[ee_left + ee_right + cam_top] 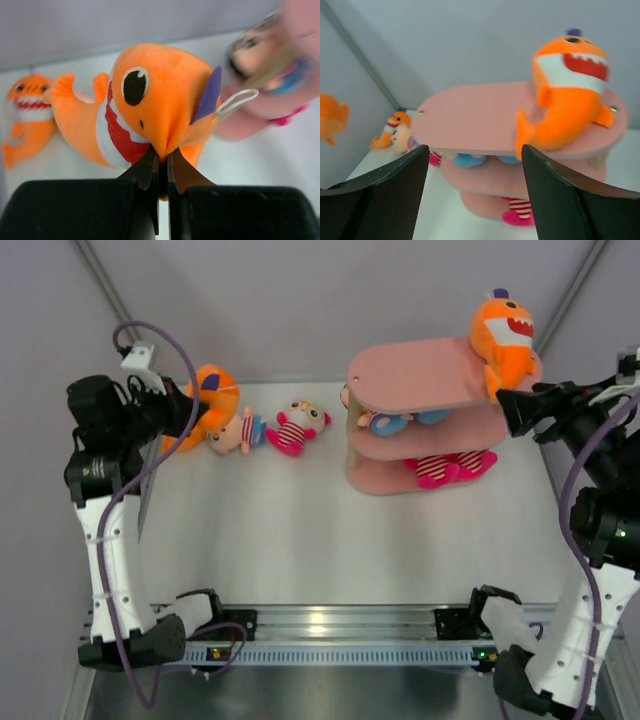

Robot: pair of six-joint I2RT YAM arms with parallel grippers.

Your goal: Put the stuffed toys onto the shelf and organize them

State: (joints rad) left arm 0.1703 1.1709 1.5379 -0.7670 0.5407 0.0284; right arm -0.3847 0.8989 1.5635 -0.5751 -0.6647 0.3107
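Shelf (pixel 420 375): top tier holds orange shark (pixel 503 340), middle tier blue doll (pixel 390 422), bottom tier striped doll (pixel 445 468). Your left tool (pixel 161 160) clamps second shark (pixel 160 95); your right tool (pixel 474 150) spread wide, empty.

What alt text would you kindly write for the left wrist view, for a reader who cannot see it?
The left gripper, shut, pinches an orange shark plush whose black eye and red mouth fill the frame. A second orange shark rests on the white table behind at left; a blurred doll is at right.
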